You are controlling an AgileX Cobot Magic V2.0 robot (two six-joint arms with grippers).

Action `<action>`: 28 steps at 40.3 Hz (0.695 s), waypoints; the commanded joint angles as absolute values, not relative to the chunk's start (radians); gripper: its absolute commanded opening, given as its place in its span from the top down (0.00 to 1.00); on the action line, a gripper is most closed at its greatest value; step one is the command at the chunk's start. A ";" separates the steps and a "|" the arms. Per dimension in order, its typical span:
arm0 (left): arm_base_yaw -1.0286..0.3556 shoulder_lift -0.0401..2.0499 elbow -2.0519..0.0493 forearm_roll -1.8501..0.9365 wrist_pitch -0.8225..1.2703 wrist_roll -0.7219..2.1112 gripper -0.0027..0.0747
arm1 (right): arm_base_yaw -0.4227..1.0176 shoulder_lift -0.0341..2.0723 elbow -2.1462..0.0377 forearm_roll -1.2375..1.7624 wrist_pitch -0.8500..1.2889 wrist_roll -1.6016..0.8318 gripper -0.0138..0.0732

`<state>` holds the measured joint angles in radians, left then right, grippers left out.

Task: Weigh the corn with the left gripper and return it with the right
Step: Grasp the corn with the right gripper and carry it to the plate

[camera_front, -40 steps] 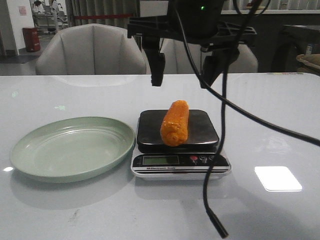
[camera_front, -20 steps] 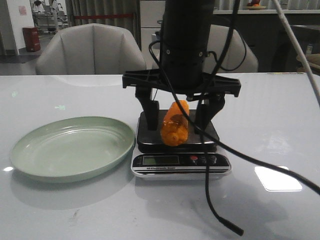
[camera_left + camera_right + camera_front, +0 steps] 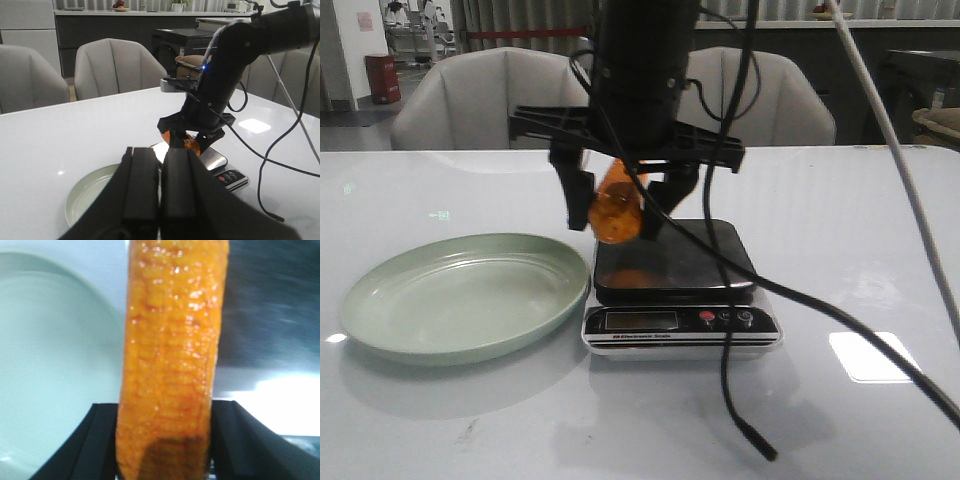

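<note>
My right gripper (image 3: 617,218) is shut on the orange-yellow corn (image 3: 615,198) and holds it in the air over the left edge of the black scale (image 3: 705,258), next to the green plate (image 3: 460,295). In the right wrist view the corn (image 3: 170,355) stands lengthwise between the two black fingers (image 3: 97,440), with the plate (image 3: 45,365) on one side and the scale's dark platform (image 3: 272,305) on the other. My left gripper (image 3: 160,154) is shut and empty, apart from the rest, facing the corn (image 3: 192,145) and the scale (image 3: 222,161).
A black cable (image 3: 728,380) hangs from the right arm down onto the table in front of the scale. Grey chairs (image 3: 505,100) stand behind the table's far edge. The scale's platform is bare.
My right gripper came down over the corn on the scale, closed on it, then lifted it up and to the left, toward the plate.
</note>
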<state>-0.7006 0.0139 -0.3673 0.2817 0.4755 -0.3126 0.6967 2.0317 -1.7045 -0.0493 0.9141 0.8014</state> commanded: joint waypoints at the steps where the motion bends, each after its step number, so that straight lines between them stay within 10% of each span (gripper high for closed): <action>1: -0.706 0.027 -0.394 0.290 0.394 -0.318 0.82 | 0.738 1.988 -1.769 -0.035 0.854 0.760 0.68; 14: -0.706 0.027 -0.394 0.290 0.394 -0.318 0.82 | 0.805 2.101 -1.796 0.099 0.735 0.715 0.67; 28: -0.706 0.027 -0.394 0.290 0.394 -0.318 0.82 | 0.844 2.175 -1.864 0.117 0.761 0.695 0.23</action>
<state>-0.7006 0.0139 -0.3673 0.2817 0.4737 -0.3126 0.8344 2.2373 -1.8228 0.1069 0.7874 0.7105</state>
